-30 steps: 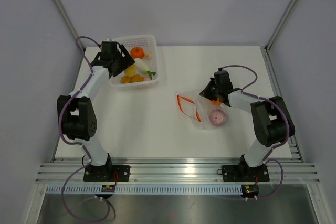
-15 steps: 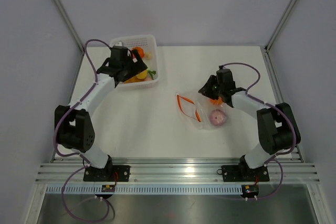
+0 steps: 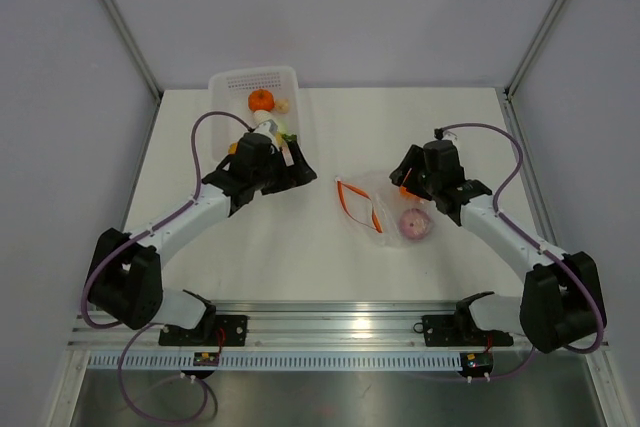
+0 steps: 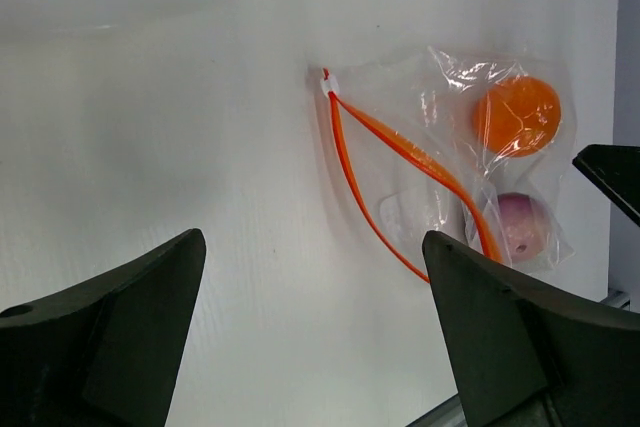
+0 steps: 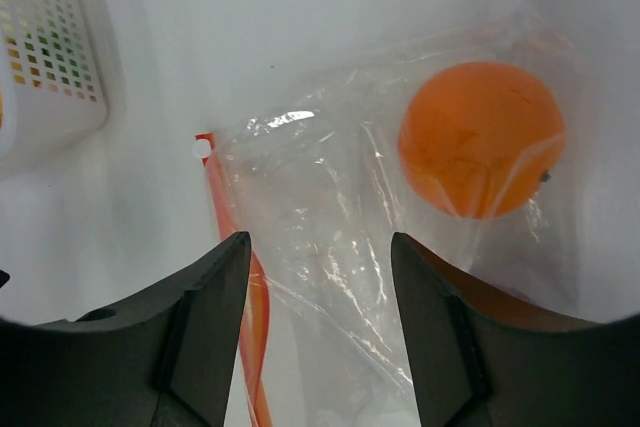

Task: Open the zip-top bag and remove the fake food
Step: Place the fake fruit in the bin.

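Basket: a white perforated basket [image 3: 238, 80] is set at the far edge of the worktop [image 3: 300, 257], left of the middle; an orange fruit [image 3: 261, 100], a small beige piece [image 3: 283, 104] and a white radish [image 3: 268, 123] are seen in it, and its near half is hidden under the left arm
Left gripper: the left gripper [image 4: 312, 247] is held above the worktop by the basket's near right corner, pointed towards the bag; its fingers [image 4: 110, 327] are spread wide and nothing is gripped between them
Bag: the clear bag [image 4: 420, 182] is laid flat on the worktop right of the middle, well apart from the basket; its plastic is crinkled
Zipper: the red-orange zipper strip [image 4: 345, 162] runs along the bag's left edge; its two tracks are joined at both ends and parted in the middle, so the mouth is gaping
Fake food: an orange ball [image 4: 517, 115] is seen inside the bag at its far right corner, and a purple-pink onion [image 4: 520, 227] inside at its near right corner; the two are close together, and whether they touch cannot be told
Right gripper: the right gripper [image 5: 318, 247] is poised over the bag's far right part, beside the orange ball; its fingers [image 5: 200, 327] are parted, only the bag's plastic is seen below the gap, and nothing is clamped; whether the tips touch the plastic cannot be told
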Controlling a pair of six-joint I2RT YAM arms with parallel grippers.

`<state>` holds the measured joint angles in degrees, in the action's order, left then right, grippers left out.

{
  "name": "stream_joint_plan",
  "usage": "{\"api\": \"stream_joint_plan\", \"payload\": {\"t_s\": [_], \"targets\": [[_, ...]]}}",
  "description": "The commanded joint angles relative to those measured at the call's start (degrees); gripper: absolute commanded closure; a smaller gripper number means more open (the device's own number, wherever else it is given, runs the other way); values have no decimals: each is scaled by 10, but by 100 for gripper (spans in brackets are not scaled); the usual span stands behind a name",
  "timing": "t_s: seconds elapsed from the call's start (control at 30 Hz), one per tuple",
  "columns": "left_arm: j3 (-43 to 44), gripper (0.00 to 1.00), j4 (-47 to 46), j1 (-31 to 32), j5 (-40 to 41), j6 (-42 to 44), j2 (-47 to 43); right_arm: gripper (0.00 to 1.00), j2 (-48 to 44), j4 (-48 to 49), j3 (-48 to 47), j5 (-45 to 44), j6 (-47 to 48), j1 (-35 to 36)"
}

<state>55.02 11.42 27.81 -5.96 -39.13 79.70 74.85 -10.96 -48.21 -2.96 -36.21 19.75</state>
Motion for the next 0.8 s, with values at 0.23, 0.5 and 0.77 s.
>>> {"api": "stream_joint_plan", "payload": {"t_s": [0.23, 0.5, 0.77], "targets": [[-18, 8, -80, 8, -78, 20, 27, 30, -42, -42, 29, -106, 8, -15], [-19, 8, -86, 8, -99, 16, 28, 30, 0, 5, 43, -83, -16, -67], [-19, 8, -87, 8, -102, 18, 35, 35, 55, 38, 37, -82, -47, -90]]}}
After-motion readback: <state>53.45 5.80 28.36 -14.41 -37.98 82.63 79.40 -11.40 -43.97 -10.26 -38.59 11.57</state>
